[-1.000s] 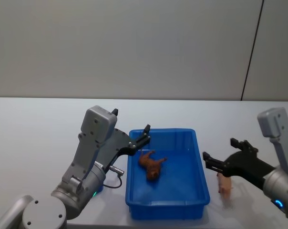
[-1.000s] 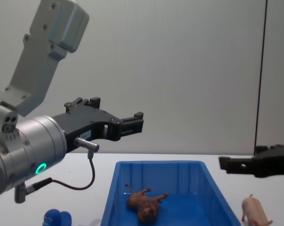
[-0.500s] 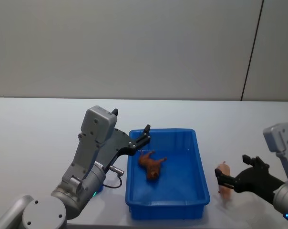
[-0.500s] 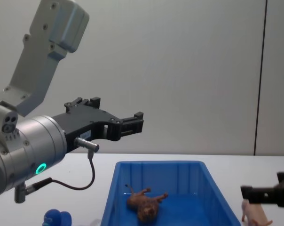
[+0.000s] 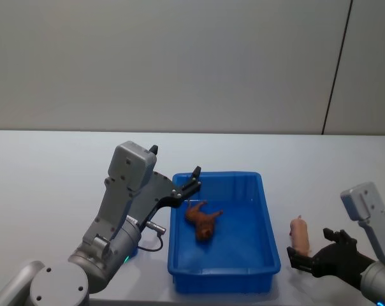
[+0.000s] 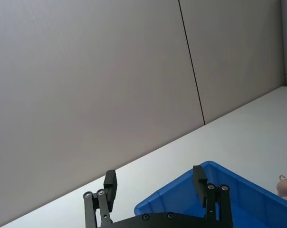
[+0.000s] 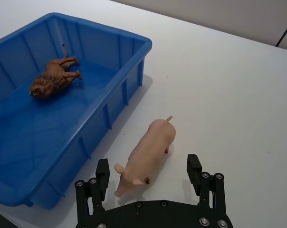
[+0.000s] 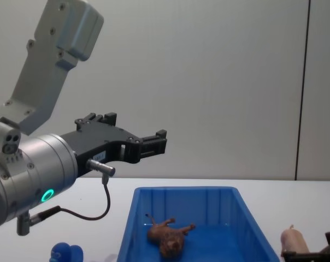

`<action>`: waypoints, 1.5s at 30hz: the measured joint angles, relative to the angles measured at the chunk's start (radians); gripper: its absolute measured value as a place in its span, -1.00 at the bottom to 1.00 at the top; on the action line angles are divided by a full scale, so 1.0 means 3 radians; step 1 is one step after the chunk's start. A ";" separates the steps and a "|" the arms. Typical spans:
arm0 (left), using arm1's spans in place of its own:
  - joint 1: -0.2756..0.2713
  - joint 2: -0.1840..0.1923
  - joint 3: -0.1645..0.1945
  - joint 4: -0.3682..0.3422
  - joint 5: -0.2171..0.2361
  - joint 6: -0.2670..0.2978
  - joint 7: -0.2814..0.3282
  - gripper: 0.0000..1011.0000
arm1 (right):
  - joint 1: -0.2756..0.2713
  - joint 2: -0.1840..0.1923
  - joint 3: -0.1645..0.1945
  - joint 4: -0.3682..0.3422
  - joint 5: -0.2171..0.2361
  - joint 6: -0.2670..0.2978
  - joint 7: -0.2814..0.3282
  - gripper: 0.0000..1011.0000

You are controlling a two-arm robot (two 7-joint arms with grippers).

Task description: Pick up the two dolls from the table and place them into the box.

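Note:
The blue box [image 5: 268, 224] sits mid-table with a brown four-legged doll [image 5: 202, 221] lying on its floor. A pale pink pig doll [image 5: 299, 234] lies on the table just right of the box. My right gripper [image 5: 312, 248] is low at the pig's near end, open. In the right wrist view the pig's [image 7: 150, 151] head lies between the spread fingers of that gripper [image 7: 148, 170]. My left gripper [image 5: 194, 180] hovers open over the box's far left corner, holding nothing, its fingers apart in the left wrist view [image 6: 154, 183].
A rounded blue figure [image 8: 66, 253] sits on the table left of the box [image 8: 208, 204], under my left arm. The pig [image 8: 293, 240] stands close to the box's right wall. Bare white table stretches behind and to the right.
My right gripper has dropped and drawn back toward the table's front, from above the pig to low at its near end. The left arm and both dolls have stayed put.

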 joint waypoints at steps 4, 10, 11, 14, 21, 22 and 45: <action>0.0000 0.0000 0.0000 0.0000 0.0000 0.0000 0.0000 0.98 | 0.0020 -0.0037 -0.0023 0.0045 -0.0026 0.0033 -0.0036 0.98; 0.0000 0.0000 0.0000 0.0000 0.0000 0.0000 0.0000 0.98 | 0.0060 -0.0092 -0.0048 0.0101 -0.0048 0.0051 -0.0080 0.98; 0.0000 0.0000 0.0000 0.0000 0.0000 0.0000 0.0000 0.98 | 0.0069 -0.0104 -0.0054 0.0112 -0.0052 0.0054 -0.0089 0.98; 0.0000 0.0000 0.0000 0.0000 0.0000 0.0000 0.0000 0.98 | 0.0087 -0.0127 -0.0063 0.0132 -0.0060 0.0063 -0.0104 0.88; 0.0000 0.0000 0.0000 0.0000 0.0000 0.0000 0.0000 0.98 | 0.0152 -0.0201 -0.0094 0.0201 -0.0080 0.0142 -0.0140 0.56; 0.0000 0.0000 0.0000 0.0000 0.0000 0.0000 0.0000 0.98 | 0.0159 -0.0209 -0.0097 0.0210 -0.0084 0.0158 -0.0146 0.50; 0.0000 0.0000 0.0000 0.0000 0.0000 0.0000 0.0000 0.98 | 0.0255 -0.0338 -0.0088 0.0233 -0.0013 0.0162 -0.0378 -0.28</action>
